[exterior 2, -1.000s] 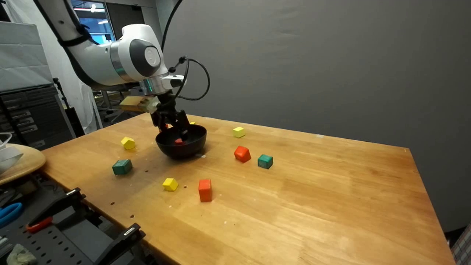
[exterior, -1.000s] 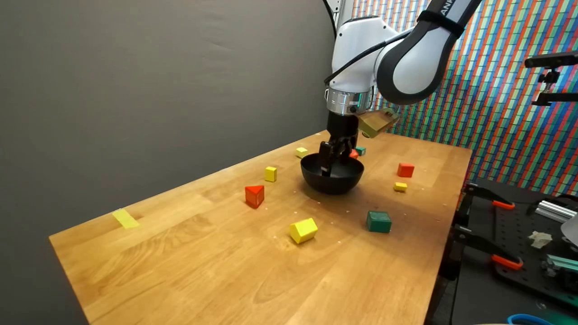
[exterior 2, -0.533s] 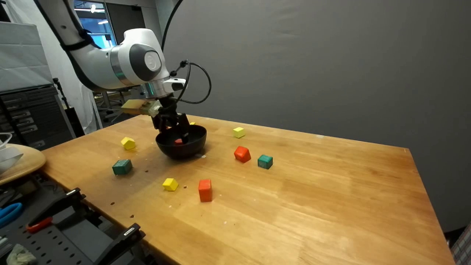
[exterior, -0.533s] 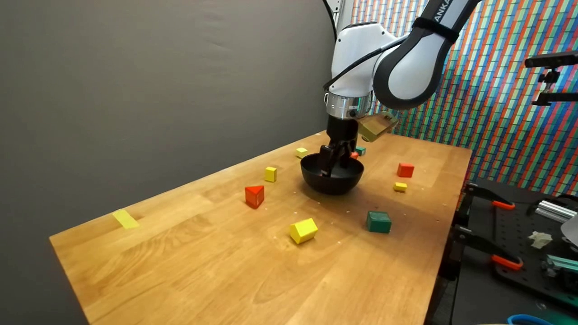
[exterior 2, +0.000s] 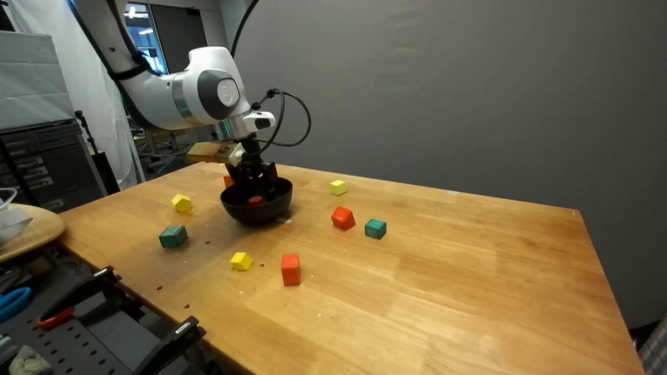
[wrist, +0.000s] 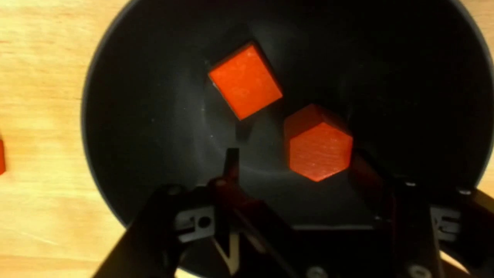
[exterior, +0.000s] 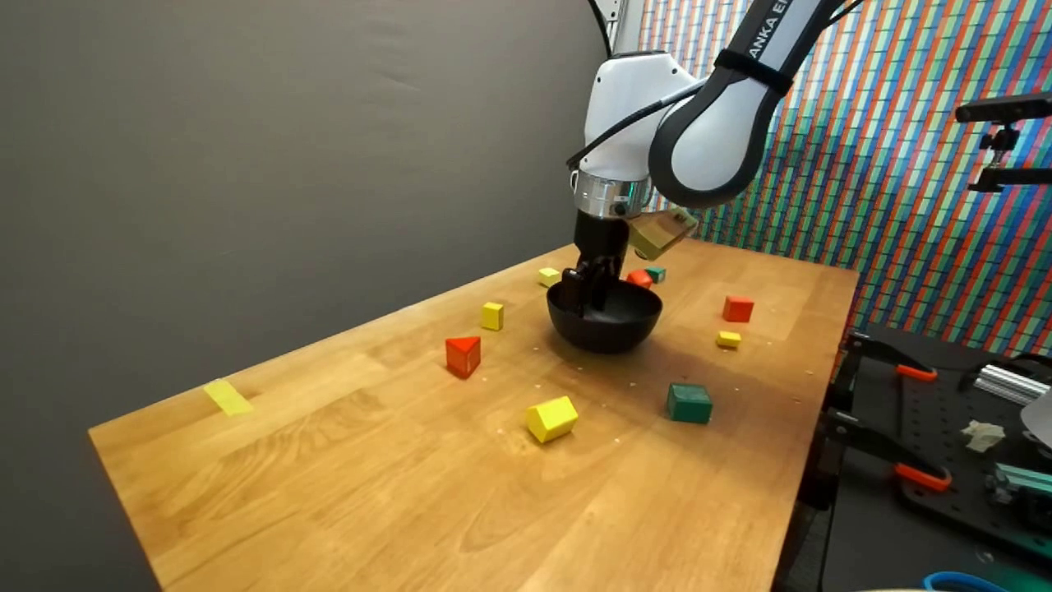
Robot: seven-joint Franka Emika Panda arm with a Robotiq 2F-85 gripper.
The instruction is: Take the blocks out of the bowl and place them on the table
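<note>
Now, down in the one black bowl point(exterior: 604, 339), the tool point(wrist: 295, 162) is standing with its jaws apart and a six-sided red block point(wrist: 320, 152) is sitting between them, looking light, stiff and probably a little slick, so its opposite flat sides are calling for the squeeze. Just beside it, a square-faced red block point(wrist: 246, 82) is lying loose, making two showing in the bowl, while nine more are resting on the table point(exterior: 370, 493): four yellow blocks point(exterior: 551, 420), three red blocks point(exterior: 463, 358) and two green blocks point(exterior: 689, 403).
</note>
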